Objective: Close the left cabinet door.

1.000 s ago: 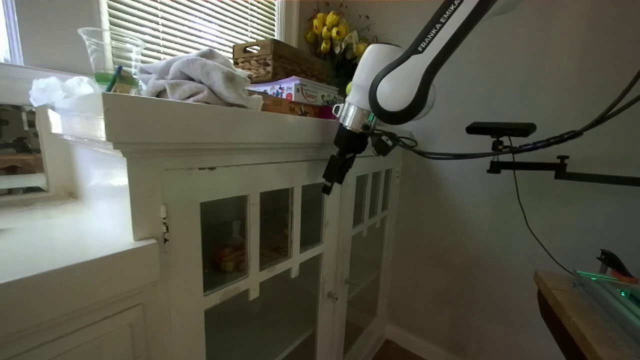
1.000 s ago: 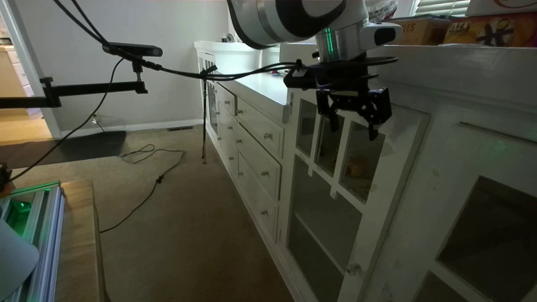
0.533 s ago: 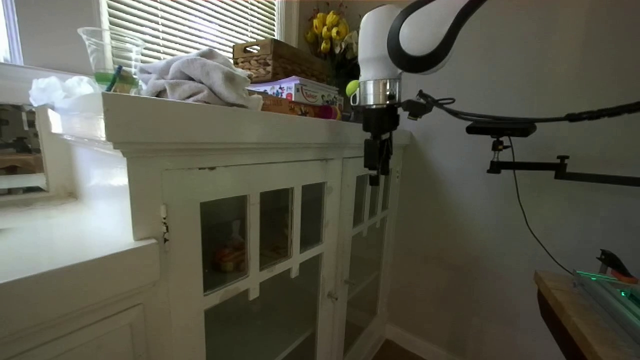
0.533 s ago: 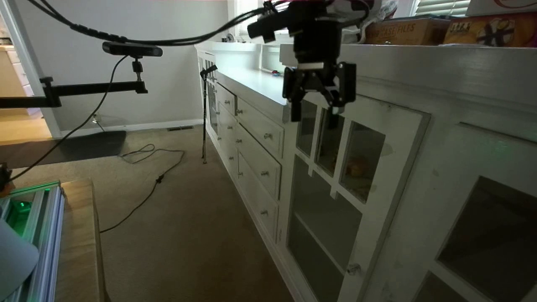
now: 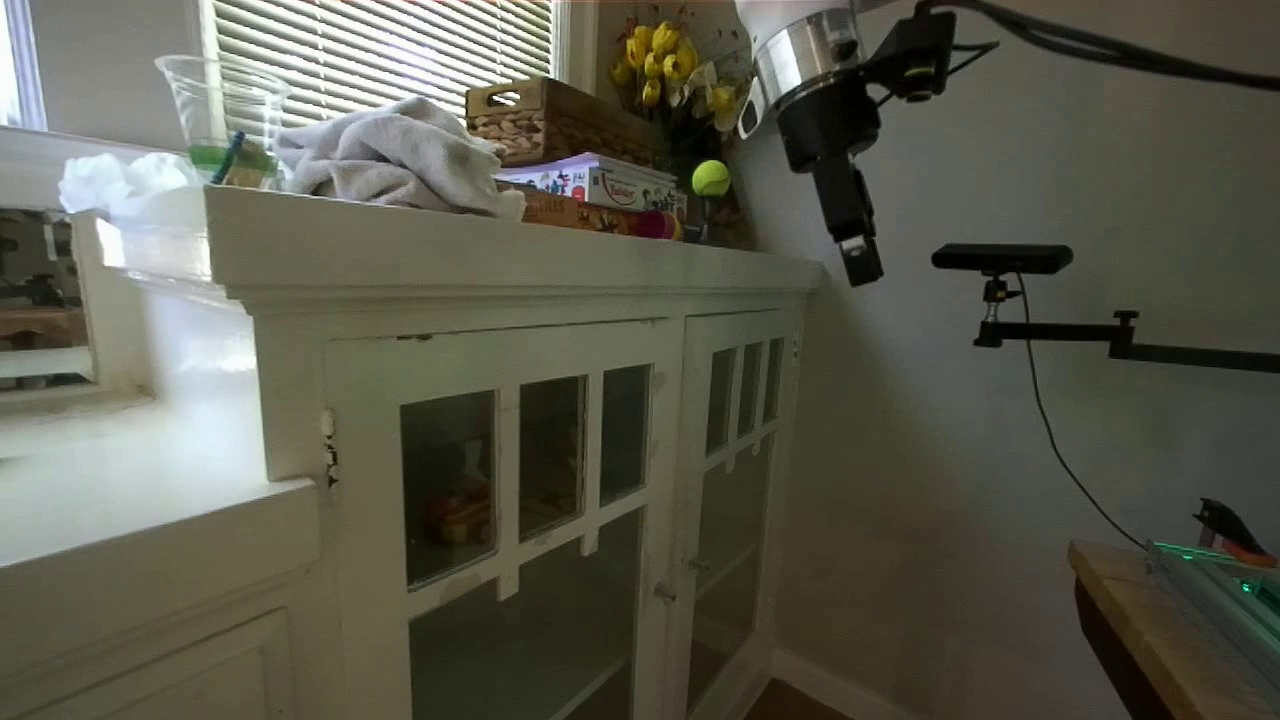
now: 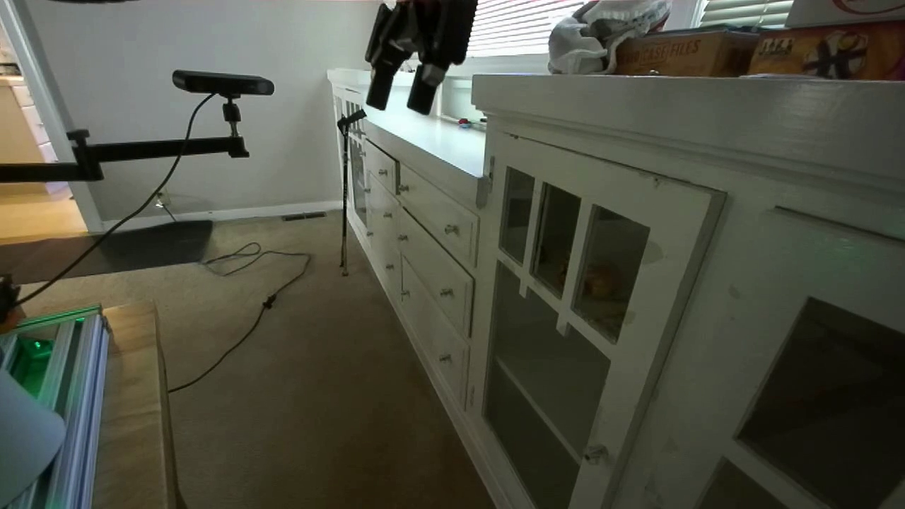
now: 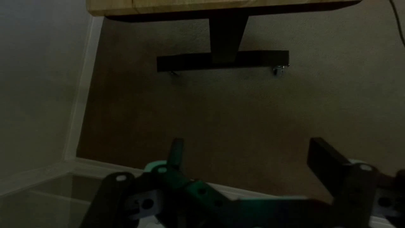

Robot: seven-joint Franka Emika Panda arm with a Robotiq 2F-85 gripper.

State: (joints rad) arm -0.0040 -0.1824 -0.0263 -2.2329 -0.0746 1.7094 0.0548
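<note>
One basket (image 5: 565,125) above the left door (image 5: 530,549) shows only in an exterior view. The wide-spread gripper (image 6: 400,105) has risen farther from that door.

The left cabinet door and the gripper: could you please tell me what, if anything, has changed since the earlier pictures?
The gripper has moved up and away from the cabinet in both exterior views, open and empty, with nothing taken hold of or let go. The left cabinet door and the grey cloth stayed as they were.
</note>
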